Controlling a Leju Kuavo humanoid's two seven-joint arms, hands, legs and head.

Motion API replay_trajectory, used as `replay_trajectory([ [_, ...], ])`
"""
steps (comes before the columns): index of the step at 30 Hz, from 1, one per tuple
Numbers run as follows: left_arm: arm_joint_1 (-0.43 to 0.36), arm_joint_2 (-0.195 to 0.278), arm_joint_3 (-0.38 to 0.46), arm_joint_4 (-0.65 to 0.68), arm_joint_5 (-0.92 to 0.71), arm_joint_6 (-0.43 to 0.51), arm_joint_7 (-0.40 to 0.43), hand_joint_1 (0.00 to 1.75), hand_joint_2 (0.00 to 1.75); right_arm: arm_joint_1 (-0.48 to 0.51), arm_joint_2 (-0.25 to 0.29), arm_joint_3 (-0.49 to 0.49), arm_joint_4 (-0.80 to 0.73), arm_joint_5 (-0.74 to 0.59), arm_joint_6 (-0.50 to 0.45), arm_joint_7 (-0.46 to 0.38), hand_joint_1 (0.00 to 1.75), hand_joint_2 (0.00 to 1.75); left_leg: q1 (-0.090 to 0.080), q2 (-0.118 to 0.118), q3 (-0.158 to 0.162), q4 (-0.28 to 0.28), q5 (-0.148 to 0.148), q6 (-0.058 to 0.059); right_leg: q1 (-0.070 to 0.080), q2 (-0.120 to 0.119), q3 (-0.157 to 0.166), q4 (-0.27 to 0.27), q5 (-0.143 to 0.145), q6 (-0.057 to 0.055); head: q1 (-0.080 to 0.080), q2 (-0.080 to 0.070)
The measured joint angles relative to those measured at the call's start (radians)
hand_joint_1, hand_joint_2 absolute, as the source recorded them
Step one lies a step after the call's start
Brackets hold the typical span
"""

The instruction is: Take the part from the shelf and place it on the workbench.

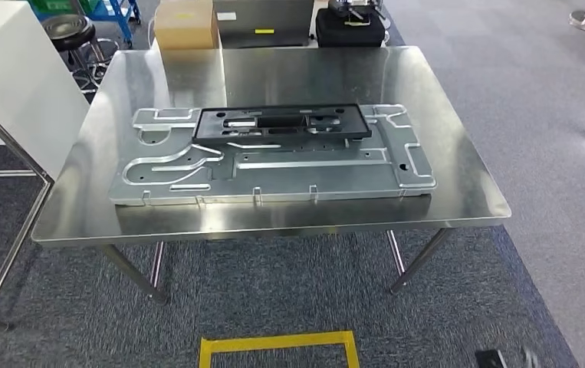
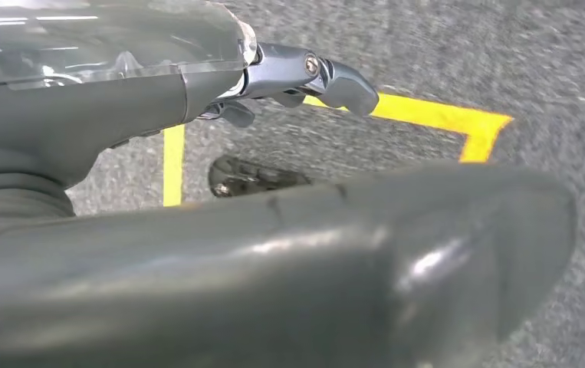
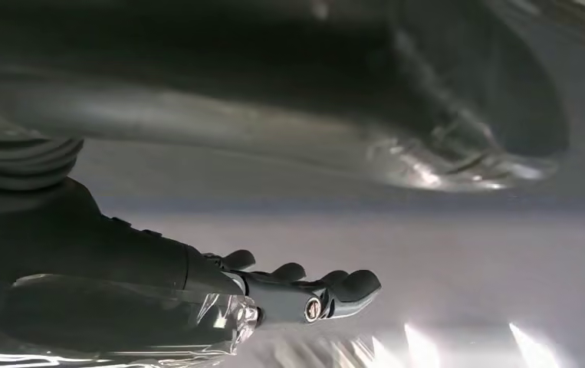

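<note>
On the floor nearest the robot there is a yellow tape mark (image 1: 277, 346), and the carpet (image 1: 274, 291) goes from it to the table legs. The left hand (image 2: 274, 230) hangs above this carpet beside the tape; its fingers (image 2: 304, 77) are apart and extended, and nothing is in them. The right hand (image 3: 220, 299) is also released, its fingers (image 3: 335, 287) stretched out over a pale surface, with nothing between them and the thumb.

Further away is the steel workbench (image 1: 465, 192). A metal fixture plate (image 1: 274, 169) lies in its middle, and the black part (image 1: 281, 123) lies flat on the far half of this plate. So, as I judge, the placing is already done.

The risks from here are small but real. The part seems only to lie on the plate, and I cannot tell whether it sits in the plate's recesses; if not, a push against the table could make it slide. If the robot turns away with its arms low, a hand could hit the near edge of the bench. Behind the bench stand a cardboard box (image 1: 186, 27) and, at the far left, a stool (image 1: 70, 34), both well apart from the part.
</note>
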Motion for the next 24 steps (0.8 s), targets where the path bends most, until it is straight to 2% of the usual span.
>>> replay_trajectory([
  [1,0.000,-0.001,0.000,0.000,-0.001,-0.001,0.001,0.00,0.00,-0.006,-0.001,-0.004,0.066,0.016,0.004,0.032,0.00,0.00,-0.001,0.001,-0.014,0.002,0.010,-0.001,-0.002,0.000,-0.009,0.057,-0.022,0.003,0.000,0.000],
  [2,0.000,-0.001,0.000,0.000,-0.002,-0.001,0.002,0.00,0.00,-0.010,-0.001,-0.006,0.119,0.026,0.008,0.054,0.00,0.00,-0.001,0.003,-0.028,0.005,0.019,-0.003,-0.005,0.000,-0.004,0.086,-0.019,0.005,0.000,0.000],
  [3,0.000,-0.002,0.000,0.000,-0.002,-0.001,0.003,0.00,0.00,-0.014,-0.001,-0.007,0.165,0.033,0.012,0.068,0.00,0.00,-0.001,0.004,-0.043,0.010,0.027,-0.006,-0.007,0.000,0.020,0.079,0.003,0.006,0.000,0.000],
  [4,0.000,-0.003,0.000,0.000,-0.003,-0.002,0.003,0.00,0.00,-0.019,-0.002,-0.008,0.202,0.041,0.019,0.086,0.00,0.00,-0.001,0.004,-0.058,0.015,0.034,-0.009,-0.009,0.000,0.063,0.033,0.031,0.006,0.000,0.000],
  [5,0.000,-0.004,0.000,0.000,-0.005,-0.002,0.004,0.00,0.00,-0.025,-0.003,-0.008,0.235,0.055,0.035,0.117,0.00,0.00,-0.001,0.005,-0.070,0.020,0.041,-0.014,-0.010,0.000,0.120,-0.039,0.047,0.003,0.000,0.000],
  [6,-0.001,-0.004,0.000,0.000,-0.009,-0.003,0.004,0.00,0.00,-0.032,-0.004,-0.008,0.264,0.075,0.059,0.168,0.00,0.00,-0.001,0.005,-0.080,0.026,0.046,-0.019,-0.009,0.000,0.175,-0.119,0.050,-0.001,0.000,0.000],
  [7,-0.003,-0.005,0.000,0.000,-0.013,-0.004,0.004,0.00,0.00,-0.039,-0.002,-0.006,0.289,0.100,0.092,0.232,0.00,0.00,-0.002,0.006,-0.086,0.028,0.053,-0.025,-0.007,0.001,0.214,-0.179,0.046,-0.006,0.000,0.000],
  [8,-0.004,-0.006,0.000,0.000,-0.018,-0.007,0.003,0.00,0.00,-0.044,0.001,-0.003,0.313,0.124,0.129,0.300,0.00,0.00,-0.001,0.006,-0.089,0.028,0.060,-0.031,-0.003,0.002,0.235,-0.216,0.038,-0.012,0.000,0.000],
  [10,-0.005,-0.008,-0.002,0.000,-0.029,-0.015,0.001,0.00,0.00,-0.049,0.018,0.002,0.356,0.154,0.201,0.415,0.00,0.00,0.000,0.006,-0.093,0.027,0.072,-0.045,0.000,0.001,0.232,-0.230,0.044,-0.025,0.000,0.000],
  [11,-0.005,-0.008,-0.002,0.000,-0.034,-0.019,0.001,0.00,0.00,-0.052,0.029,0.003,0.374,0.160,0.228,0.453,0.00,0.00,0.002,0.005,-0.098,0.034,0.064,-0.051,0.000,-0.001,0.226,-0.232,0.052,-0.033,0.000,0.000],
  [12,-0.004,-0.009,-0.003,0.000,-0.038,-0.022,0.001,0.00,0.00,-0.054,0.040,0.003,0.389,0.162,0.248,0.480,0.00,0.00,0.003,0.003,-0.107,0.055,0.039,-0.056,-0.001,-0.003,0.218,-0.233,0.061,-0.043,0.000,0.000],
  [13,-0.003,-0.009,-0.004,0.000,-0.042,-0.025,0.002,0.00,0.00,-0.055,0.050,0.003,0.400,0.163,0.260,0.495,0.00,0.00,0.004,0.002,-0.121,0.095,-0.003,-0.061,-0.002,-0.005,0.208,-0.234,0.071,-0.051,0.000,0.000],
  [15,-0.003,-0.010,-0.008,0.001,-0.046,-0.028,0.003,0.00,0.00,-0.057,0.065,0.003,0.417,0.163,0.273,0.510,0.00,0.00,0.006,0.001,-0.157,0.223,-0.100,-0.066,0.002,-0.006,0.182,-0.230,0.089,-0.059,0.000,0.000],
  [16,-0.004,-0.011,-0.009,0.001,-0.047,-0.031,0.004,0.00,0.00,-0.057,0.071,0.003,0.425,0.162,0.279,0.513,0.00,0.00,0.006,0.001,-0.168,0.282,-0.127,-0.068,0.004,-0.006,0.166,-0.227,0.099,-0.060,0.000,0.000],
  [17,-0.004,-0.011,-0.011,0.001,-0.048,-0.033,0.004,0.00,0.00,-0.058,0.074,0.003,0.430,0.162,0.284,0.515,0.00,0.00,0.006,0.001,-0.166,0.317,-0.131,-0.069,0.006,-0.006,0.150,-0.222,0.108,-0.061,0.000,0.000],
  [18,-0.004,-0.012,-0.013,0.001,-0.048,-0.036,0.004,0.00,0.00,-0.058,0.078,0.003,0.435,0.162,0.290,0.515,0.00,0.00,0.006,0.001,-0.146,0.316,-0.112,-0.068,0.007,-0.006,0.134,-0.217,0.117,-0.060,0.000,0.000],
  [19,-0.005,-0.012,-0.014,0.001,-0.049,-0.040,0.004,0.00,0.00,-0.059,0.079,0.003,0.439,0.162,0.296,0.513,0.00,0.00,0.006,0.001,-0.110,0.280,-0.082,-0.066,0.008,-0.006,0.118,-0.211,0.124,-0.058,0.000,0.000],
  [20,-0.006,-0.012,-0.016,0.001,-0.049,-0.042,0.004,0.00,0.00,-0.060,0.080,0.003,0.442,0.163,0.300,0.509,0.00,0.00,0.006,0.000,-0.059,0.214,-0.058,-0.062,0.008,-0.005,0.104,-0.204,0.131,-0.056,0.000,0.000],
  [21,-0.008,-0.012,-0.017,0.001,-0.049,-0.044,0.004,0.00,0.00,-0.061,0.081,0.003,0.444,0.165,0.302,0.503,0.00,0.00,0.004,0.000,-0.005,0.135,-0.051,-0.057,0.010,-0.005,0.092,-0.197,0.137,-0.052,0.000,0.000],
  [22,-0.010,-0.012,-0.018,0.001,-0.050,-0.045,0.004,0.00,0.00,-0.061,0.082,0.003,0.446,0.165,0.303,0.497,0.00,0.00,0.001,-0.001,0.036,0.072,-0.054,-0.052,0.011,-0.005,0.084,-0.192,0.144,-0.047,0.000,0.000],
  [23,-0.011,-0.013,-0.019,0.001,-0.051,-0.046,0.004,0.00,0.00,-0.062,0.082,0.003,0.447,0.166,0.304,0.489,0.00,0.00,-0.001,-0.002,0.060,0.028,-0.062,-0.047,0.011,-0.005,0.079,-0.190,0.152,-0.042,0.000,0.000],
  [24,-0.011,-0.013,-0.020,0.001,-0.054,-0.048,0.003,0.00,0.00,-0.063,0.082,0.003,0.448,0.168,0.305,0.481,0.00,0.00,-0.004,-0.002,0.065,0.009,-0.067,-0.042,0.010,-0.005,0.076,-0.190,0.160,-0.037,0.000,0.000],
])
